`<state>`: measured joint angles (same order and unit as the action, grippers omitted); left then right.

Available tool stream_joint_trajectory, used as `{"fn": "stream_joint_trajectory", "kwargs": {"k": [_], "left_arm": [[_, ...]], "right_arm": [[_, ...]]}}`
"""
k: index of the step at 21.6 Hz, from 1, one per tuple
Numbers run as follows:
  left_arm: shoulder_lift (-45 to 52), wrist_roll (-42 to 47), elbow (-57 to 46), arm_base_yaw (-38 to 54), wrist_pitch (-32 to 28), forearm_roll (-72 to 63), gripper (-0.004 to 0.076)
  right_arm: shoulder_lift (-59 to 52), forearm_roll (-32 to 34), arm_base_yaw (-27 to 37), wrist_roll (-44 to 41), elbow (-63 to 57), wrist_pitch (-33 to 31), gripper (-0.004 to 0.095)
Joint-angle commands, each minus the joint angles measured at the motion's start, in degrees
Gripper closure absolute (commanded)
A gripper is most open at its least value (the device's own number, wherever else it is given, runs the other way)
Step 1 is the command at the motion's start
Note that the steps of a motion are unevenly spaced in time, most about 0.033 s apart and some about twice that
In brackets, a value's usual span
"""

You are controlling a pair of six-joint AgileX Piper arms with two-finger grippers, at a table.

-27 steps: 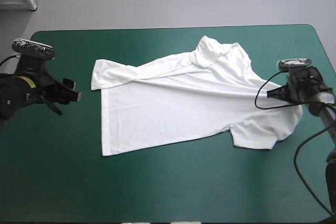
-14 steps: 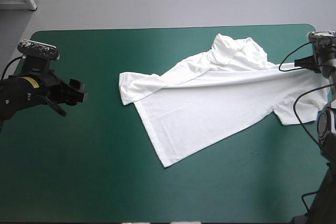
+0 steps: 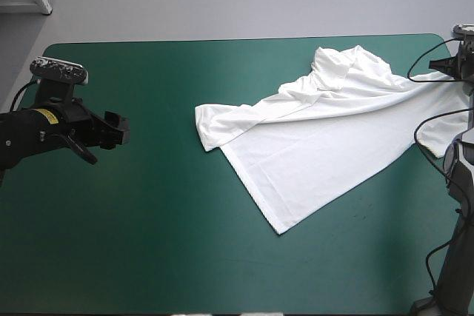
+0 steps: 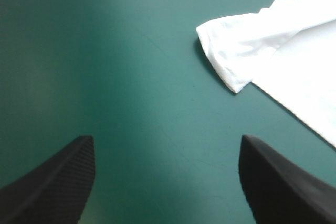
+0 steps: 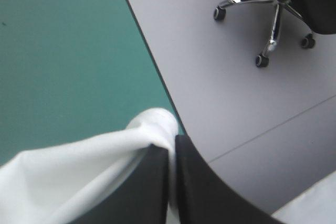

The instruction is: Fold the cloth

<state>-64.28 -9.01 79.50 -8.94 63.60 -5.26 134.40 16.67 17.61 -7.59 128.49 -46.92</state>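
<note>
CHANGE: T-shirt (image 3: 326,146) lies farther toward the right edge of the teal-green bench (image 3: 148,242) than earlier | MATERIAL: thin white fabric, smooth flat body, crumpled collar, taut ridge toward the pinch | AXIS: runs from left sleeve to far right corner, hem corner pointing at near edge | JAWS: right jaws clenched on T-shirt at right edge; left jaws released, well apart from it
</note>
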Motion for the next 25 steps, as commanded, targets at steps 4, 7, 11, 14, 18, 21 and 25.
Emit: {"fn": "stream_joint_trajectory", "kwargs": {"k": [4,7,11,14,18,21,25], "left_arm": [[1.17,-0.19,1.32,-0.33,-3.22,-1.41,0.0167],[1.17,-0.28,1.32,-0.33,-3.31,-1.41,0.0167],[1.17,-0.81,1.32,-0.33,-3.20,-1.41,0.0167],[1.17,-1.04,1.32,-0.33,-3.20,-1.41,0.0167],[1.17,-2.27,1.32,-0.33,-3.58,-1.66,0.0167],[1.17,-2.61,1.32,-0.33,-4.15,-1.66,0.0167],[1.17,-5.60,1.32,-0.33,-3.64,-2.94,0.0167]], "right_arm": [[-4.01,-8.33,0.44,6.94,2.21,1.93,0.0343],[-4.42,-8.56,0.44,6.94,2.43,-3.70,0.0155],[-9.05,-14.36,0.44,8.88,2.43,-15.60,0.0305],[-12.67,-24.52,0.32,11.74,2.43,-20.28,0.0380],[-21.98,-30.95,-4.88,14.09,0.18,-20.72,0.0386],[-29.78,-30.77,-12.25,14.87,-5.00,-20.72,0.0386],[-39.88,-27.49,-22.29,14.98,-17.06,-20.72,0.0386]]}}
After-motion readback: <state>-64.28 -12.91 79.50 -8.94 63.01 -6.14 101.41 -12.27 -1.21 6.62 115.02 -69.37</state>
